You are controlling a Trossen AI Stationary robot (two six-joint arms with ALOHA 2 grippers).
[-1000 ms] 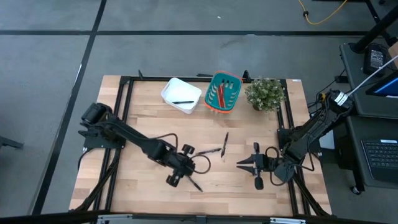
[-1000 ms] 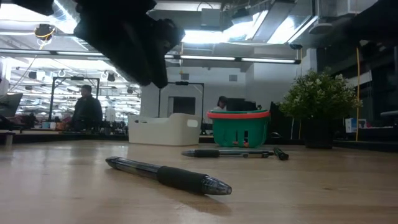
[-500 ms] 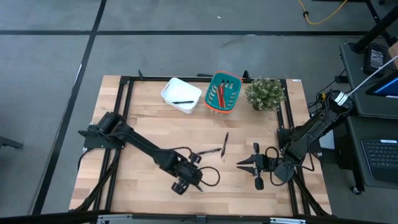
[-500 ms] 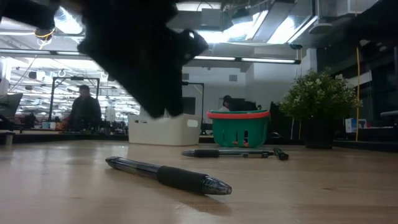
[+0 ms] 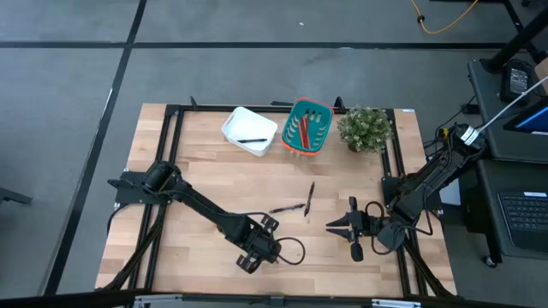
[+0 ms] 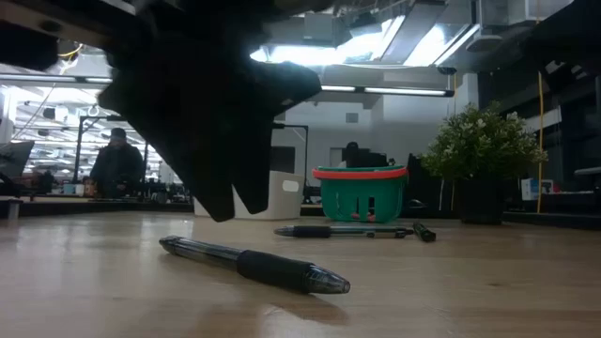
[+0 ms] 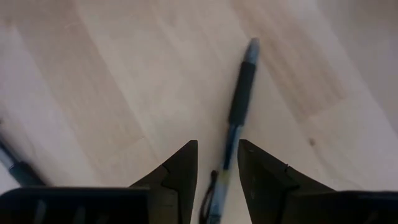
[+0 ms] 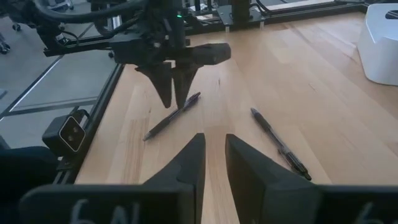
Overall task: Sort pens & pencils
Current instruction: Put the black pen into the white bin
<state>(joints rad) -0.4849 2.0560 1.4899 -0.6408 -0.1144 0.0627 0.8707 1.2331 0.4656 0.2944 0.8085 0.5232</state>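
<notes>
A black pen [image 7: 241,93] lies flat on the wood near the table's near edge, also seen as the pen [image 6: 254,265]. My left gripper [image 7: 217,146] hangs over it, pointing down, narrowly open, with one finger on each side of the barrel and the tips just above it [image 6: 230,211]. Two more black pens [image 5: 287,208] [image 5: 311,195] lie mid-table. Red pencils [image 5: 304,128] sit in the green basket [image 5: 328,128]. One pen [image 5: 253,139] lies in the white bin [image 5: 235,124]. My right gripper [image 5: 332,227] waits narrowly open, raised above the wood at the table's right.
A potted plant [image 5: 366,128] stands at the far right, beside the green basket. The white bin and the basket sit along the far edge. Black frame rails run along the left and right table edges. Bare wood lies left of my left gripper. People show in the room beyond.
My left gripper has moved toward the table's right and near edge and has come down over the near pen, ending with its fingers astride the barrel. The pen has stayed in place.
</notes>
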